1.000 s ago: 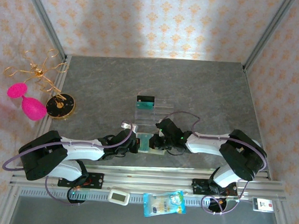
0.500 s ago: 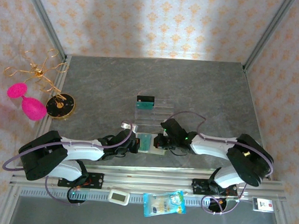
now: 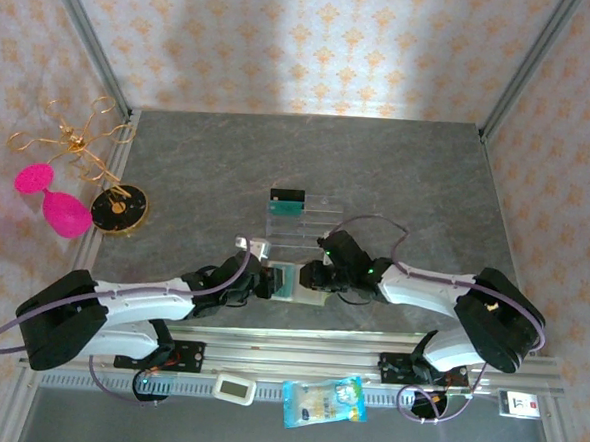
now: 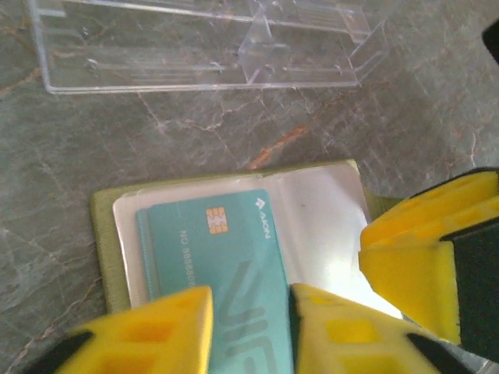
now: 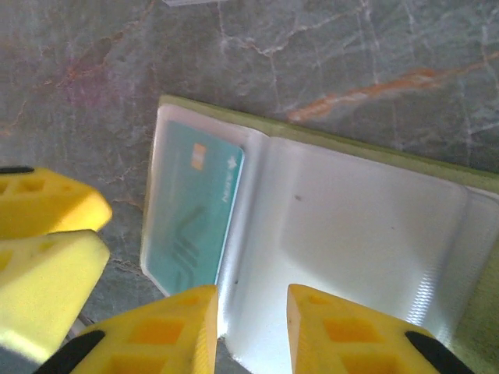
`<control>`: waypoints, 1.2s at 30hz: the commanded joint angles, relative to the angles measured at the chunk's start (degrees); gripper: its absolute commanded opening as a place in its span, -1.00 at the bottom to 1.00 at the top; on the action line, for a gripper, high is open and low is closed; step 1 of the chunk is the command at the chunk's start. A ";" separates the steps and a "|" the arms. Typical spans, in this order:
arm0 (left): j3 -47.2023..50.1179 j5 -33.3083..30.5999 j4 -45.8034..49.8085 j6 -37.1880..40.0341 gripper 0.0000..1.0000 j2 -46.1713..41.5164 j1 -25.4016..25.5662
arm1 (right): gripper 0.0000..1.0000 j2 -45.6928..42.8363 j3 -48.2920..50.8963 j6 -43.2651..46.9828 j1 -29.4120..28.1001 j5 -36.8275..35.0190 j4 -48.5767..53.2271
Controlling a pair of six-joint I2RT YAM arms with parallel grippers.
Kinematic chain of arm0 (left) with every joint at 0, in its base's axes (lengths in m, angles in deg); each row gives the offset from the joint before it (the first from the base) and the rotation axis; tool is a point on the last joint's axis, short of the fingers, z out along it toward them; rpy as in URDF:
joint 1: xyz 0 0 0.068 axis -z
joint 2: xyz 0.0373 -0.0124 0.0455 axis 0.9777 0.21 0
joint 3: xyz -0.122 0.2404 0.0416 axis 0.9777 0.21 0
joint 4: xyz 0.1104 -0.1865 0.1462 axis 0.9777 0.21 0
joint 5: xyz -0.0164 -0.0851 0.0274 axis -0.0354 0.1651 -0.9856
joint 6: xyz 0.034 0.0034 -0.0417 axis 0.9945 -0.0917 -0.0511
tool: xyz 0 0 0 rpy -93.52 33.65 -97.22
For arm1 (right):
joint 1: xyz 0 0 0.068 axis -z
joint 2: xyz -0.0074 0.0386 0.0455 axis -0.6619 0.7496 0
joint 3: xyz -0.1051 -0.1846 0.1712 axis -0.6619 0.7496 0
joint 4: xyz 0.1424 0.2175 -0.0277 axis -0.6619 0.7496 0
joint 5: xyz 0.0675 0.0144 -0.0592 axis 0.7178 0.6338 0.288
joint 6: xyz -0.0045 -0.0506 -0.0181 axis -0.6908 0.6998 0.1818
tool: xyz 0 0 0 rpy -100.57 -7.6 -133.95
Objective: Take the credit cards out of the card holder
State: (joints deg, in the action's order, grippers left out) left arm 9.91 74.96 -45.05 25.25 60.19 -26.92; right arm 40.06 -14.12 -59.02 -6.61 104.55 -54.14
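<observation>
The olive card holder (image 3: 308, 300) lies open flat near the table's front edge, its pale pockets up. A teal credit card (image 4: 226, 249) with a gold chip sits in its left pocket (image 5: 195, 218). My left gripper (image 4: 249, 327) hovers right over that card with its yellow jaws a little apart, holding nothing. My right gripper (image 5: 251, 327) is open just above the pale middle fold of the card holder (image 5: 374, 148). In the top view the left gripper (image 3: 273, 280) and the right gripper (image 3: 309, 276) meet over the wallet. Another teal card with a dark strip (image 3: 287, 201) rests on the clear tray.
A clear plastic tray (image 3: 305, 222) stands just behind the wallet (image 4: 203, 47). At the far left are a black round disc (image 3: 118, 208), pink shapes (image 3: 63, 212) and a gold wire stand. A snack packet (image 3: 324, 401) and a small white device (image 3: 233, 388) lie on the front rail.
Both grippers have gone from shut to slightly open. The left arm has risen a little over the wallet. The right gripper has risen a little over the wallet.
</observation>
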 commanded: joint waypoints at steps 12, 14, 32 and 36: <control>-8.47 -16.70 9.40 5.26 -0.12 14.93 6.03 | -0.45 -0.71 -1.67 1.79 -0.01 -2.91 -0.21; -8.71 -16.71 9.90 5.16 -0.28 17.15 6.63 | -0.45 -1.19 -1.42 1.78 -0.02 -2.95 -0.10; -5.07 -11.29 6.40 0.15 -0.50 16.64 7.94 | -0.61 8.18 0.01 -6.17 -0.03 7.53 -13.62; -5.02 -11.06 6.41 0.24 -0.50 16.25 7.96 | -0.51 8.65 -0.61 -6.63 -0.11 6.72 -13.62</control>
State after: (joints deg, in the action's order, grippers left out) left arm 3.11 59.05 -42.60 26.39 76.15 -19.73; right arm 48.21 -14.82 -64.77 -6.61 111.17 -65.68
